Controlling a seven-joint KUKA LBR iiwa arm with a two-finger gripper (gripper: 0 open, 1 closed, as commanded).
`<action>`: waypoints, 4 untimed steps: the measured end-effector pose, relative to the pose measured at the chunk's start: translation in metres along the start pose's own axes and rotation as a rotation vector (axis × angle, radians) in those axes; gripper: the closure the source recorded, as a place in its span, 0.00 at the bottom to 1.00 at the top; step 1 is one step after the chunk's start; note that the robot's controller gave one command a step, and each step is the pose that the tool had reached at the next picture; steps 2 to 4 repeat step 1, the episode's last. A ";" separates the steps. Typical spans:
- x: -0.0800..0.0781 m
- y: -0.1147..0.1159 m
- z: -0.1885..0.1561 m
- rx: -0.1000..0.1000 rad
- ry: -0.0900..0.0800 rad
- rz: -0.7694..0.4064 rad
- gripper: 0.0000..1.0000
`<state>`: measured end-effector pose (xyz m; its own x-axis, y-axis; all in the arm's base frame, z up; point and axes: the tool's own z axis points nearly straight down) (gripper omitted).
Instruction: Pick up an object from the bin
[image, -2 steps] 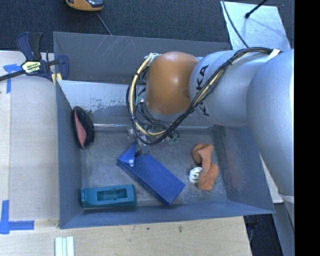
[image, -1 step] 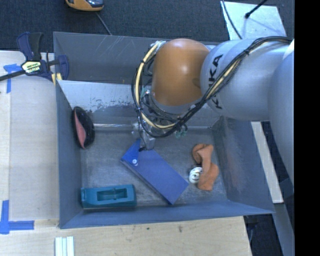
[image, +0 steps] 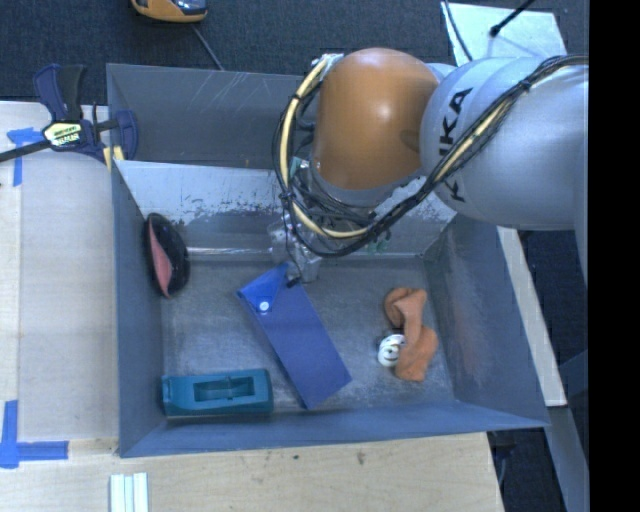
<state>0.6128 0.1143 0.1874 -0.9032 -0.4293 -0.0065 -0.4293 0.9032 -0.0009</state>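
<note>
Grey metal bin, scuffed inside

The orange cover and cables at 12 o'clock hide most of the gripper. Whether the gripper touches the upper end of the blue flat slab cannot be told. The arm, cut off by the picture's right edge, conceals the bin rim and part of its back wall at 1 to 2 o'clock. At 4 o'clock a small white thing lies against the orange-brown toy, too small to identify. At 9 o'clock, the kind of the dark oval thing with a pink face is unclear. Beyond 11 o'clock, a yellow-and-black object is cut off by the top edge.
</note>
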 end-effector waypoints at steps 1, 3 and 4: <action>0.010 -0.005 -0.058 -0.002 0.007 -0.006 1.00; 0.010 -0.005 -0.058 -0.002 0.007 -0.006 1.00; 0.010 -0.005 -0.058 -0.002 0.007 -0.006 1.00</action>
